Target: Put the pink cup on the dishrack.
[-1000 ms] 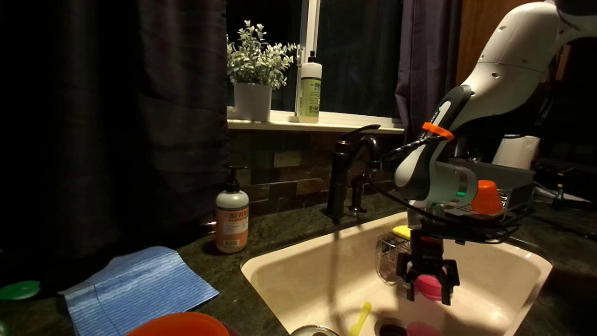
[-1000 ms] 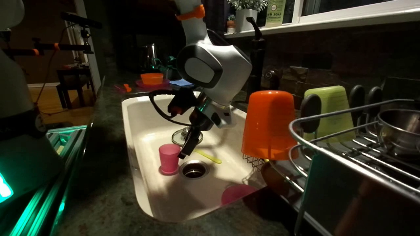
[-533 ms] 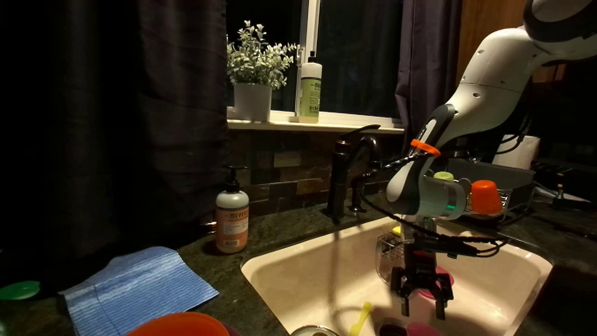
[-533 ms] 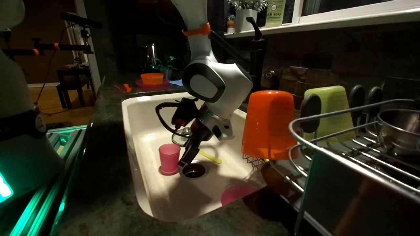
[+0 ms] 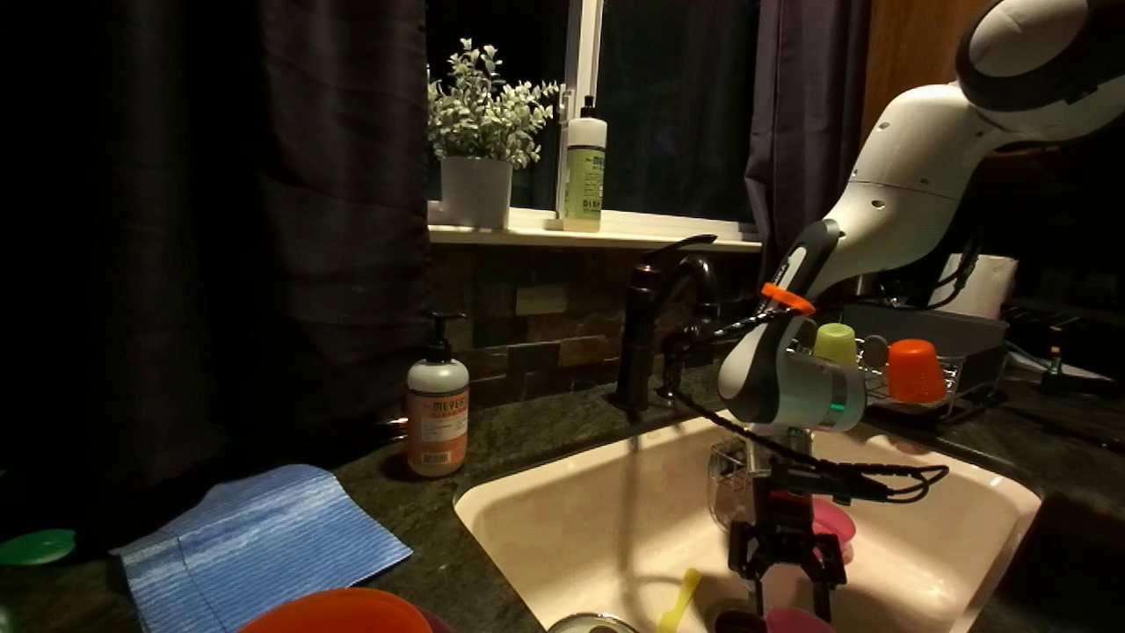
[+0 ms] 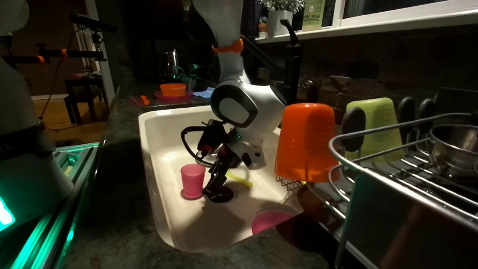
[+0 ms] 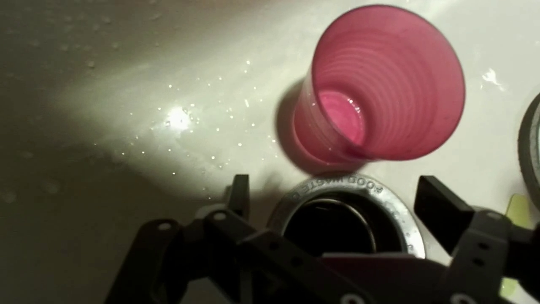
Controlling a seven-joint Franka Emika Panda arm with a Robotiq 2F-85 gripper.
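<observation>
Pink cup (image 7: 396, 84) shows its inner base only in the wrist view, empty fingers (image 7: 443, 213) spread wide

Kitchen, home-type by the look of it. Cream sink (image 5: 562, 527) here, drain ring (image 7: 392, 202) stamped FOOD WASTE, dark faucet (image 5: 637, 343) at its edge, speckled dark countertop (image 6: 115, 209), tile backsplash (image 5: 576, 352). Dishrack (image 6: 410, 195) beside the sink carries an upturned orange cup (image 6: 308, 144), an upturned green cup (image 6: 375, 130) and a steel pot (image 6: 459, 153). Dish-soap bottle (image 5: 585, 180) and potted plant (image 5: 479, 123) on the windowsill (image 5: 659, 236), Meyer's pump bottle (image 5: 438, 422) below on the countertop. Curtains (image 5: 343, 220) flank the window (image 5: 672, 105). I see wood floor (image 6: 58, 116) beyond.
</observation>
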